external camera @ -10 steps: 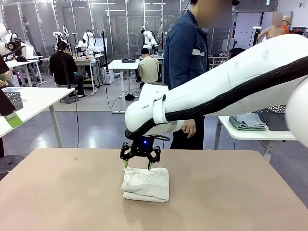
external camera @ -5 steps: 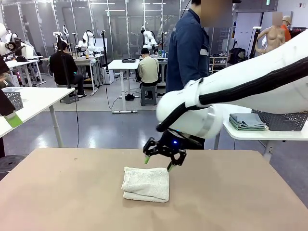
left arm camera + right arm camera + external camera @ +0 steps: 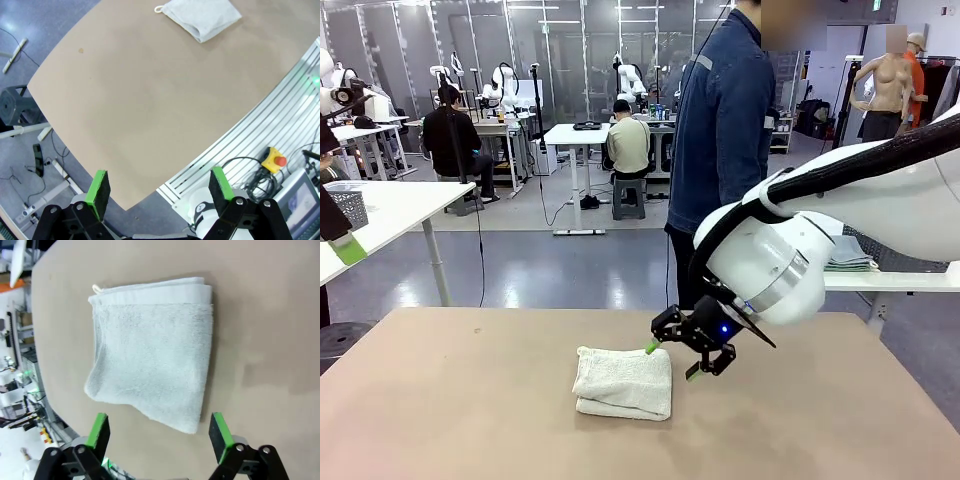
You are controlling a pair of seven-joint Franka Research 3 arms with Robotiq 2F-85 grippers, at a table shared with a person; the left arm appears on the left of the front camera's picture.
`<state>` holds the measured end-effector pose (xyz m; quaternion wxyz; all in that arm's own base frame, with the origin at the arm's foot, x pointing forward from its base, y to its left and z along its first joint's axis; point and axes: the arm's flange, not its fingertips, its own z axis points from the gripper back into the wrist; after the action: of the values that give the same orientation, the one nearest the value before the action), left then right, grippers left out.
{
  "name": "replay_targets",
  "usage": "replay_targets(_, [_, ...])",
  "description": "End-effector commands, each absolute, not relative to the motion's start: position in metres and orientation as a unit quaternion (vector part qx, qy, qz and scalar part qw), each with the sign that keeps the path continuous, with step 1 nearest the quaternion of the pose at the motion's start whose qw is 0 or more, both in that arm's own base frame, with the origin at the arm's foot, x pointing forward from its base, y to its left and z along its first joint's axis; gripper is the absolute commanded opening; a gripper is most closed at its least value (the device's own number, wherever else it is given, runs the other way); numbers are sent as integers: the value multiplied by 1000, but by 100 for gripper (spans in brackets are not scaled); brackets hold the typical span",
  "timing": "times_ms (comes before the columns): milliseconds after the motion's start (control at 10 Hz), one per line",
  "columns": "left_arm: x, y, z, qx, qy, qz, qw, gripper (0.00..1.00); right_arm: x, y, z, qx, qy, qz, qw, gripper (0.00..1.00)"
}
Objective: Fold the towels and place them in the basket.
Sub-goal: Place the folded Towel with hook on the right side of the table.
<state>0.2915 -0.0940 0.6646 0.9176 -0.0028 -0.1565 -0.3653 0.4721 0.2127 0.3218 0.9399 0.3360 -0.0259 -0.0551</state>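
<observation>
A folded white towel (image 3: 623, 383) lies in the middle of the tan table (image 3: 470, 400). My right gripper (image 3: 673, 360) hovers open just off the towel's right far corner, nothing between its green pads. In the right wrist view the towel (image 3: 152, 360) lies flat ahead of the open right gripper (image 3: 159, 430), loop tag at one corner. My left gripper (image 3: 159, 189) is open and empty, high over the table's near left edge, with the towel (image 3: 200, 17) far off. A dark mesh basket (image 3: 900, 264) sits on the right side table, mostly hidden by my right arm.
A person in a dark blue jacket (image 3: 720, 150) stands at the far side of the table. Folded towels (image 3: 847, 255) are stacked on the white side table (image 3: 880, 282) at the right. Another white table (image 3: 390, 205) stands at the left.
My right gripper has swung right from the towel's far edge, staying open. The towel stays folded in place. The person has stepped slightly right.
</observation>
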Motion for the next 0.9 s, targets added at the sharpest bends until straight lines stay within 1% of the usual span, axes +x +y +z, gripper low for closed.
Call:
replay_targets(0, [291,-94,664,-1,-157,-371,915,100,473,205,295,351,-24,-68,934,100])
replay_targets(400, [291,-94,664,-1,-157,-371,915,100,483,217,284,345,-2,-67,936,100])
replay_targets(800, [291,-94,664,-1,-157,-371,915,100,493,226,278,347,2,-67,936,100])
